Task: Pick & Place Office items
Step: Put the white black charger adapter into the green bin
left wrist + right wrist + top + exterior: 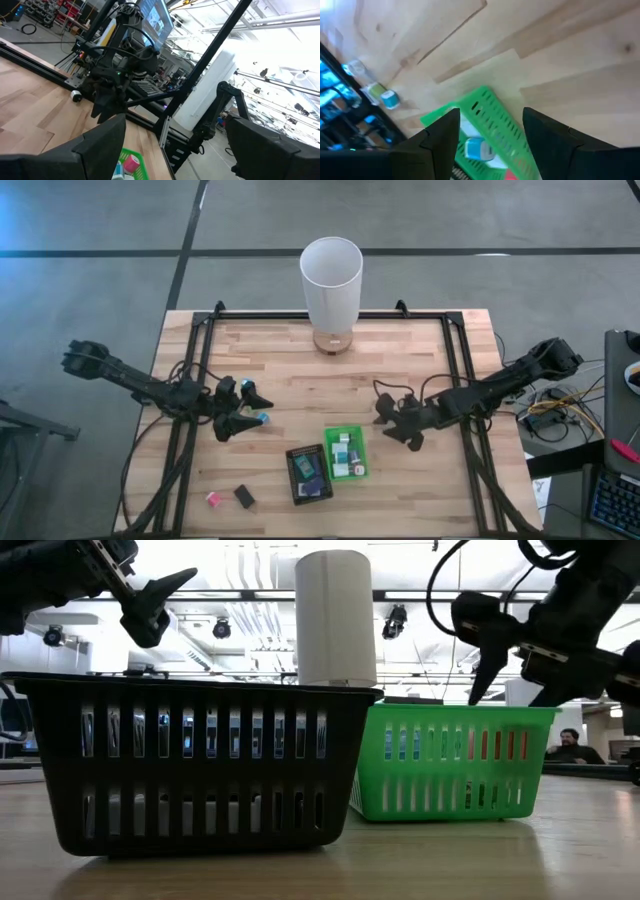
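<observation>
The office items are tiny boxes, rolls and flat packs. Some lie in the green tray [347,453] and some in the black tray [309,473] beside it. A pink one [212,499] and a black one [244,497] lie on the wood near the front left. Two small blue ones [262,418] show on the table by my left gripper [245,410]. That gripper hangs open and level left of the trays, with nothing between its fingers [107,142]. My right gripper [396,425] is open too, tilted down just right of the green tray [487,112], and holds nothing.
A tall white cylinder [331,280] stands at the table's far middle. Black rails [200,350] run along the table's left, right and far sides. Bare wood lies between the cylinder and the trays. In the low view the black tray [195,765] stands in front of the green one [455,760].
</observation>
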### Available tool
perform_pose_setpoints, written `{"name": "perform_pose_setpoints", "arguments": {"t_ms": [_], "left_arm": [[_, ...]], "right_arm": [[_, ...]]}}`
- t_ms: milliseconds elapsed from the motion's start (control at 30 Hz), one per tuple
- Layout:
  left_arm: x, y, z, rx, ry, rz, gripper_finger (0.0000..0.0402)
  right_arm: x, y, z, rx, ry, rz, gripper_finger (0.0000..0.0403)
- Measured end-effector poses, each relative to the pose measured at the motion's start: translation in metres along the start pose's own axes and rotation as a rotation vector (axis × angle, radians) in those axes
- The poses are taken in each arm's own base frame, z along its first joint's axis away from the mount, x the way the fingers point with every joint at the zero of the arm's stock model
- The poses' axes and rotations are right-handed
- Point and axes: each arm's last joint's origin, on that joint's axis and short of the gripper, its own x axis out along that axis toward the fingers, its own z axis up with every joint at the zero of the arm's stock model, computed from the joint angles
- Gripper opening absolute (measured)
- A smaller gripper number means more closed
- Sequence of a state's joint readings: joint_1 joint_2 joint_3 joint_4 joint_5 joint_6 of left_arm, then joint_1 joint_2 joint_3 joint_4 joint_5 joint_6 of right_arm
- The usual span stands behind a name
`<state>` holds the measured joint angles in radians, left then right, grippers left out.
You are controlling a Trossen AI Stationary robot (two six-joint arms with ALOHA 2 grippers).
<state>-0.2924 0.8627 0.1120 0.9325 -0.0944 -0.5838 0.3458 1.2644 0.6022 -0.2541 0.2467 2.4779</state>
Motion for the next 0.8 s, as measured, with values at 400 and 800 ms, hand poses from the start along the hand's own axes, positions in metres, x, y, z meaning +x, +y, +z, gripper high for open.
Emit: {"name": "perform_pose_setpoints", "arguments": {"t_ms": [400, 800], "left_arm": [[0.000, 0.000, 0.000, 0.001, 0.004, 0.002, 0.0340], [0.000, 0.001, -0.001, 0.001, 0.012, 0.008, 0.0340]], "right_arm": [[0.005, 0.010, 0.024, 0.116, -0.111, -0.047, 0.0210], [-0.012, -0.019, 0.061, 0.229, -0.497, -0.398, 0.0210]]}}
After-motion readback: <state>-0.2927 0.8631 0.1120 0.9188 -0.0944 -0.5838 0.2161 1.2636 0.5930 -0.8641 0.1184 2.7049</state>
